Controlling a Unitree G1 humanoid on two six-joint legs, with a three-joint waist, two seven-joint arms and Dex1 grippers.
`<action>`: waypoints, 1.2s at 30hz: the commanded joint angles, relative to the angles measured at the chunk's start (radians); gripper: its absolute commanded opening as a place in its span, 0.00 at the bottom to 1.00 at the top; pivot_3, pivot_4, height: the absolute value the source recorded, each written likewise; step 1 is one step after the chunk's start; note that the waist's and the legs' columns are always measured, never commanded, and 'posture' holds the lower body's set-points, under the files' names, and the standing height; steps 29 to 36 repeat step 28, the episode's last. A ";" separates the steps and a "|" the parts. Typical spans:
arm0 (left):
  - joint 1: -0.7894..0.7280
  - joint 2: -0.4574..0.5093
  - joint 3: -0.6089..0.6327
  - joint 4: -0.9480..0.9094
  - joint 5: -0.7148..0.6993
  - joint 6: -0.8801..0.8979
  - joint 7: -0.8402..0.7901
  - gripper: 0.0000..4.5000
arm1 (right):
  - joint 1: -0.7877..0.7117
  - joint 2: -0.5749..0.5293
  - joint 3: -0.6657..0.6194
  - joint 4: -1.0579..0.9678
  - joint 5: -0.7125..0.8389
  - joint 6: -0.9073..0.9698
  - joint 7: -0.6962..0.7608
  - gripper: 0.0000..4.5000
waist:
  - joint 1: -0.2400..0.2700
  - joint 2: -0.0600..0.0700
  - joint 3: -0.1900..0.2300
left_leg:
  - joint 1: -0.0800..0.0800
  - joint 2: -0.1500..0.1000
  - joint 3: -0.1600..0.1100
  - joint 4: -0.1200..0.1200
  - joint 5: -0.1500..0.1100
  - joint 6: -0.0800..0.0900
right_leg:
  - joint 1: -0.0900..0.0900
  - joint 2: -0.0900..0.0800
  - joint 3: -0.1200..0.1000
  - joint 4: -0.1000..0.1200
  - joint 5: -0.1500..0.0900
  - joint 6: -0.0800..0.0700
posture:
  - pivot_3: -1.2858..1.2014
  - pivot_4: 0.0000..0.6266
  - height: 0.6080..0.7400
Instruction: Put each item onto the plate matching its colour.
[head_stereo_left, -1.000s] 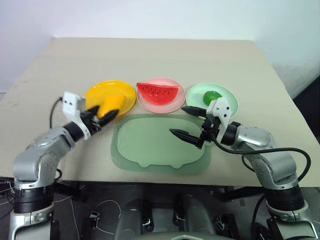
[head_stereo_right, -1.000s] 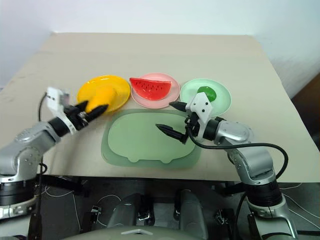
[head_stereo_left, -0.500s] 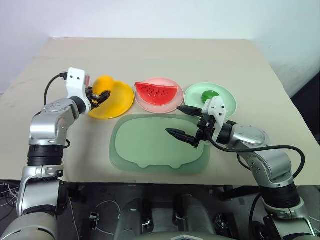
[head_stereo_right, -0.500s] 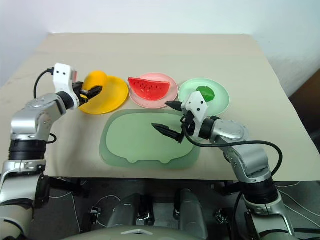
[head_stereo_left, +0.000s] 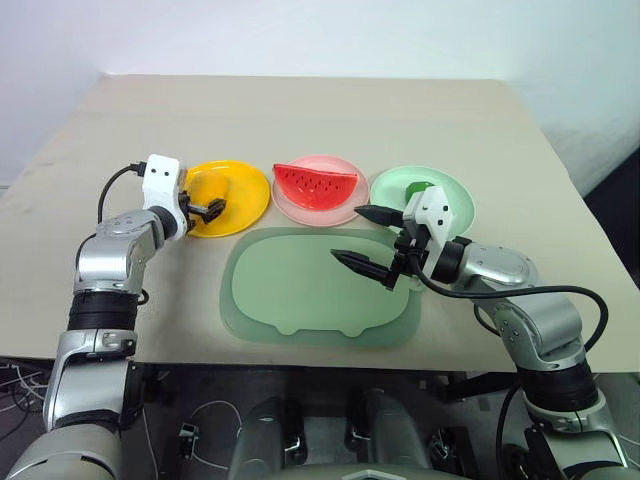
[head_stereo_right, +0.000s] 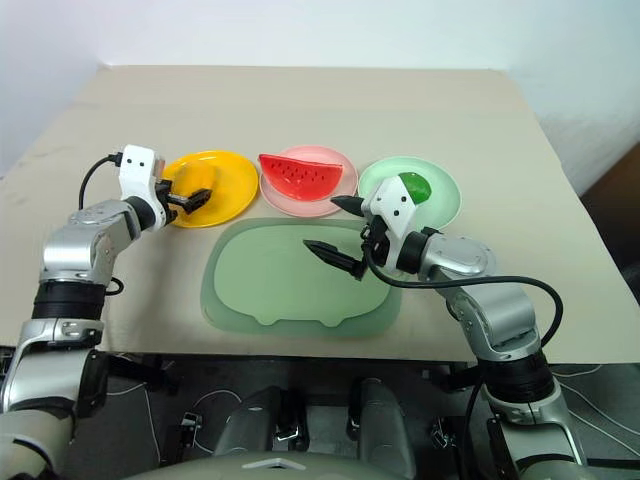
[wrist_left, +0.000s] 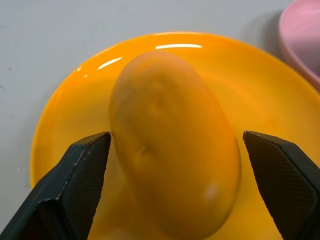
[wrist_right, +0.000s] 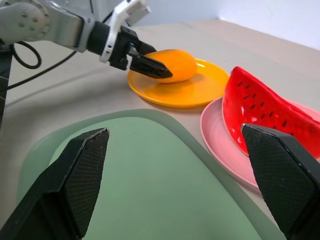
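The yellow mango (wrist_left: 175, 145) lies on the yellow plate (wrist_left: 260, 95) at the left of the row. My left gripper (head_stereo_left: 207, 208) is open around it, one black finger on each side. The red watermelon slice (head_stereo_left: 315, 183) sits on the pink plate (head_stereo_left: 322, 215) in the middle. At the right, the green lime (head_stereo_left: 420, 188) rests on the mint green plate (head_stereo_left: 458, 195). My right gripper (head_stereo_left: 347, 235) hangs open and empty over the far right part of the mat, just in front of the pink and green plates.
A large pale green mat (head_stereo_left: 300, 300) with a tab lies on the beige table (head_stereo_left: 320, 120), in front of the three plates. The table's front edge runs beneath my arms, and its right edge drops to a dark floor.
My left gripper carried the mango forward and down onto the yellow plate, then opened. The mango now lies on the plate. The right arm kept still.
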 joint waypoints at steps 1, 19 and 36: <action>0.039 0.046 0.052 -0.139 -0.017 0.014 -0.022 0.99 | -0.011 -0.003 -0.017 -0.012 0.010 -0.013 0.003 1.00 | 0.000 0.000 0.000 | 0.000 0.000 0.000 0.000 0.000 0.000 | 0.000 0.000 0.000 0.000 0.000 0.000 | 0.52 0.24 0.67; 0.517 -0.027 0.342 -0.522 -0.279 -0.230 -0.298 0.99 | 0.023 0.000 -0.087 0.001 0.045 -0.015 -0.022 1.00 | 0.004 0.000 -0.001 | 0.001 0.000 -0.001 0.003 0.000 0.000 | 0.001 -0.001 0.000 0.001 -0.003 -0.002 | 0.52 0.24 0.67; 0.560 -0.006 0.262 -0.488 -0.254 -0.342 -0.414 0.99 | 0.107 -0.046 -0.146 -0.031 0.085 -0.002 -0.003 1.00 | 0.003 0.000 -0.001 | -0.001 0.000 -0.001 0.003 -0.002 0.002 | 0.002 -0.001 0.000 -0.001 -0.003 -0.002 | 0.52 0.24 0.67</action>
